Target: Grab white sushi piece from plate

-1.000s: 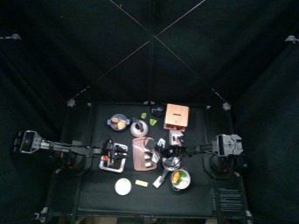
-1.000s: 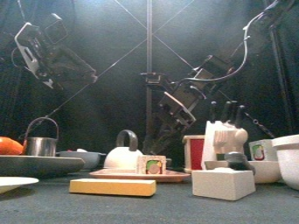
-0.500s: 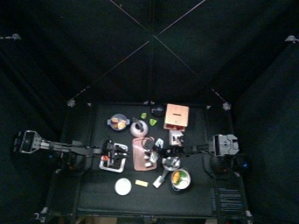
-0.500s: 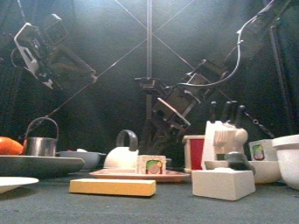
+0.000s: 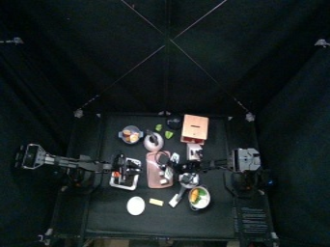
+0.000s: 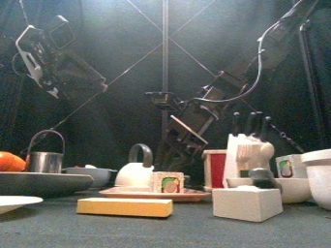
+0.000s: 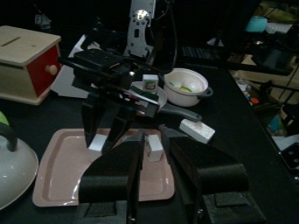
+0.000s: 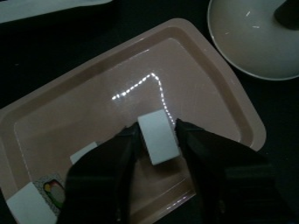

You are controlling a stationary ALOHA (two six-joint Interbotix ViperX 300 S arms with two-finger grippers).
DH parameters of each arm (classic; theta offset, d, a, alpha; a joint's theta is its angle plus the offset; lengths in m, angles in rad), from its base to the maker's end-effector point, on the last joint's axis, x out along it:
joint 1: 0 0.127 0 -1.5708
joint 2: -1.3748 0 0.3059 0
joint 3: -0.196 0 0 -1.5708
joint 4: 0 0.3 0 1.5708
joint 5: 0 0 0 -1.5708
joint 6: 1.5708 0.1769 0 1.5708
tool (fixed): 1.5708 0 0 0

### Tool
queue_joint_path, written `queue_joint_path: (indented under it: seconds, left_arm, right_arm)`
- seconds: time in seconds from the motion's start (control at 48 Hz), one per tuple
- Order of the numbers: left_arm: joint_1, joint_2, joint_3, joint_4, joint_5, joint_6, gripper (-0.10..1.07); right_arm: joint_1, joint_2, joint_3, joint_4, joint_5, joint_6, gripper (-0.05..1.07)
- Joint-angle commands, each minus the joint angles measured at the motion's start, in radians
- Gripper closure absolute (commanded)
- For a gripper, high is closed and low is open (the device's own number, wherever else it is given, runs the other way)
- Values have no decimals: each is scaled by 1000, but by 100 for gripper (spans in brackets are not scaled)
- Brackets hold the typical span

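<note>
We see the right gripper (image 8: 156, 162) hanging over the pink tray (image 8: 82, 96), its two jaws just starting to close around a white sushi piece (image 8: 156, 138) between them — the piece still sits on the tray floor. A second piece with a patterned face (image 8: 44, 198) lies near the tray's corner, and a white kettle (image 8: 263, 44) stands just beside the tray. From the left wrist view the right arm (image 7: 117, 79) reaches down over the same tray. The left gripper (image 7: 152, 175) rests well back, jaws parted and holding nothing. In the top view the plate (image 5: 154, 141) lies in front of the tray, to the left
</note>
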Motion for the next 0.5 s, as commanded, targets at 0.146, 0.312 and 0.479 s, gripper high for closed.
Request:
queue_joint_path:
  seconds: [0.146,0.312,0.479]
  left_arm:
    - [0,-3,-12,-2,-3,0,32]
    - [0,-3,-12,0,-3,0,32]
    - [0,-3,-14,0,-3,-2,32]
  right_arm:
    - [3,-71,-2,14,0,-2,44]
    - [21,-198,44,49,8,2,44]
    - [37,-258,97,74,31,0,44]
